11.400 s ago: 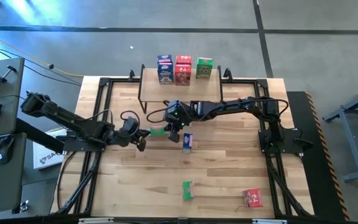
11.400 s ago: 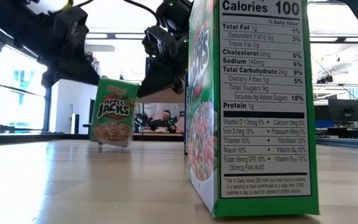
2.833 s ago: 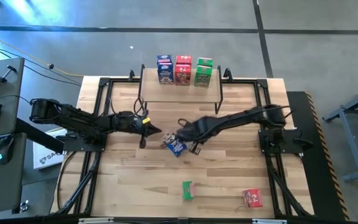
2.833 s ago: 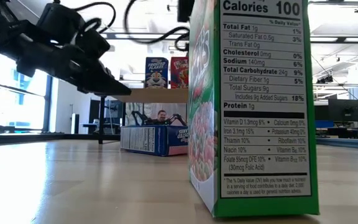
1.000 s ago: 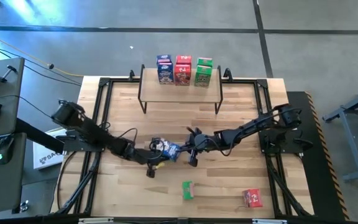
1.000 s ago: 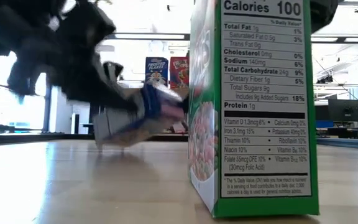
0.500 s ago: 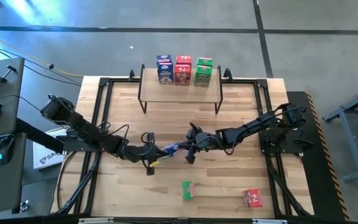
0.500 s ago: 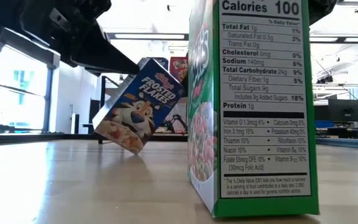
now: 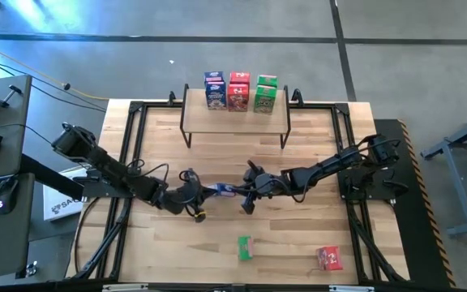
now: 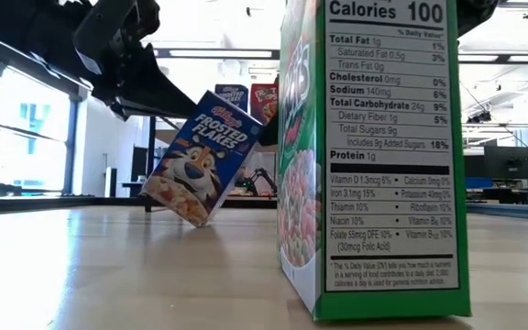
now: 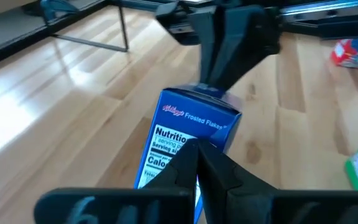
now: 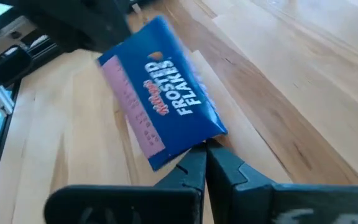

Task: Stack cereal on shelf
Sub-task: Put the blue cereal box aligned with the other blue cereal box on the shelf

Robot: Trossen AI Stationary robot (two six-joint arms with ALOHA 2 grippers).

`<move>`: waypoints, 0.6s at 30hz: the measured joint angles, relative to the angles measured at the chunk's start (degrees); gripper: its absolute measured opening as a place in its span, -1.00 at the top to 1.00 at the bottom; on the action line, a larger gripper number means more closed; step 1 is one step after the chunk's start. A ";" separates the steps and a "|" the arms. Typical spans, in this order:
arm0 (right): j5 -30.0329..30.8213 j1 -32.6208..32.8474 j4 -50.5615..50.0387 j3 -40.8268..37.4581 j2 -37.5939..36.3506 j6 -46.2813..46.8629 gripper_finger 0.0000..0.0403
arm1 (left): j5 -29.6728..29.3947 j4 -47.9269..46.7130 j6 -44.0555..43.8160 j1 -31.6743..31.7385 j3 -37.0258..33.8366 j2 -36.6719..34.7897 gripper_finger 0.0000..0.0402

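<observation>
The blue box (image 9: 222, 191) tilts upright between both closed tools; several boxes fill the shelf (image 9: 235, 120), two await on the worktop (image 9: 298, 235).

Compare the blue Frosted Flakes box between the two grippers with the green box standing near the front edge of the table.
The blue box leans tilted on one lower corner; the green box stands flat on the table. The blue box sits between the left gripper and right gripper, touched from both sides; the green box stands alone, clear of both arms. The blue box lies mid-table, the green nearer the front edge. Both are small printed cereal cartons, not yet on the shelf.
</observation>
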 joint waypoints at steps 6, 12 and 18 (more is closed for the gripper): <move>-0.38 0.04 2.84 0.01 0.04 -2.73 1.00 | -3.30 -4.88 -4.80 -1.32 -0.15 0.06 1.00; -1.67 -1.15 4.41 0.22 0.02 -5.13 1.00 | -1.73 -10.15 -10.71 -1.44 -0.20 0.40 1.00; -1.95 -1.92 3.67 0.20 0.02 -6.32 1.00 | -1.91 -10.40 -11.39 -1.57 -0.22 0.34 1.00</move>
